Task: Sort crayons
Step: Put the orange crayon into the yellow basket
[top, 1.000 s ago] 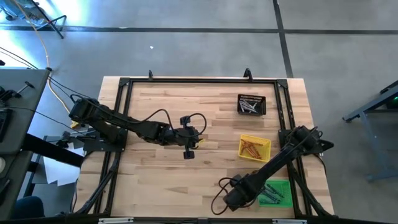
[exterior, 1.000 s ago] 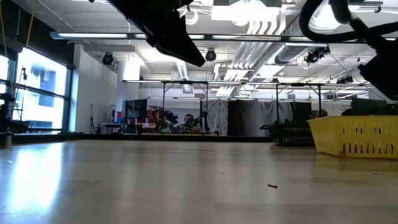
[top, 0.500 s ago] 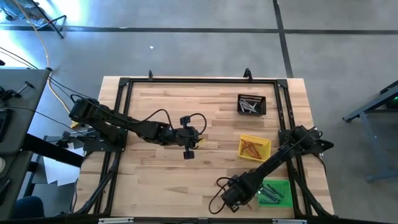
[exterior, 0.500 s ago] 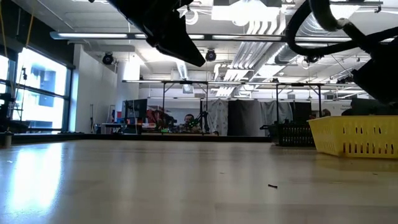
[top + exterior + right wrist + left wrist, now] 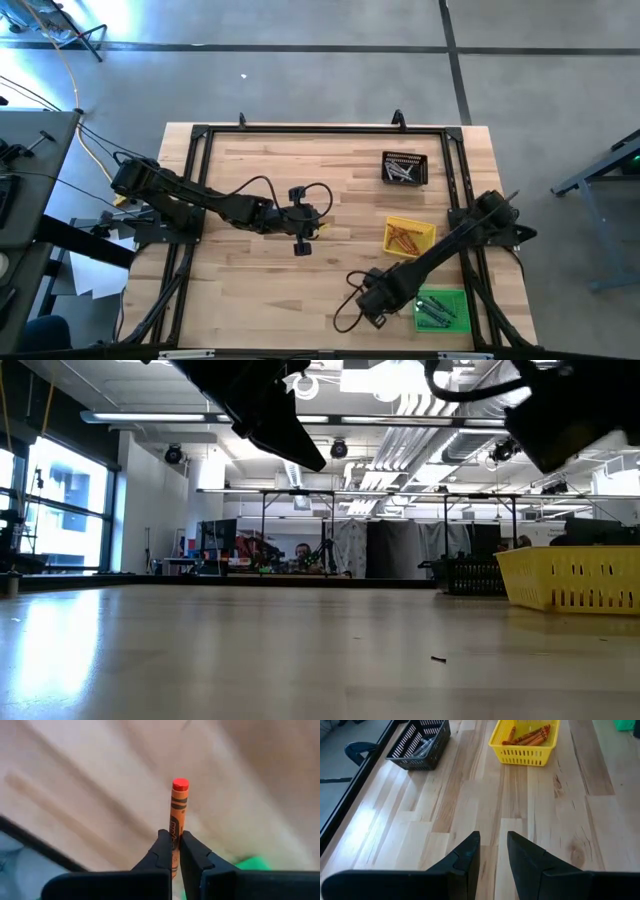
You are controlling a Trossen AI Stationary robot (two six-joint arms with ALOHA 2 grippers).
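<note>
My right gripper [image 5: 174, 838] is shut on an orange-red crayon [image 5: 178, 805]; in the high view it [image 5: 373, 300] is above the table, just left of the green tray [image 5: 455, 298]. My left gripper [image 5: 493, 836] is open and empty, above the middle of the table [image 5: 318, 222]. Orange-red crayons [image 5: 405, 238] lie in the yellow tray [image 5: 426, 229]. Grey ones [image 5: 402, 172] lie in the black tray [image 5: 405, 157]. Dark green ones [image 5: 436, 312] lie in the green tray. My right gripper pinches the orange-red crayon between its two fingers, on the wrapped shaft near its back end [image 5: 174, 833]. The crayon lies across the fingers, and most of it sticks out to one side, its blunt red end [image 5: 180, 784] foremost. It is clear of the table.
A black frame [image 5: 320, 131] runs around the tabletop. The three trays stand along the right side: black far, yellow in the middle [image 5: 570, 580], green near. Bare wood [image 5: 250, 290] lies on the left and near sides. A small dark speck [image 5: 438, 658] lies on the wood.
My right gripper has gone from the green tray's left edge a little toward the table's far edge, and in the low view the arm has risen.
</note>
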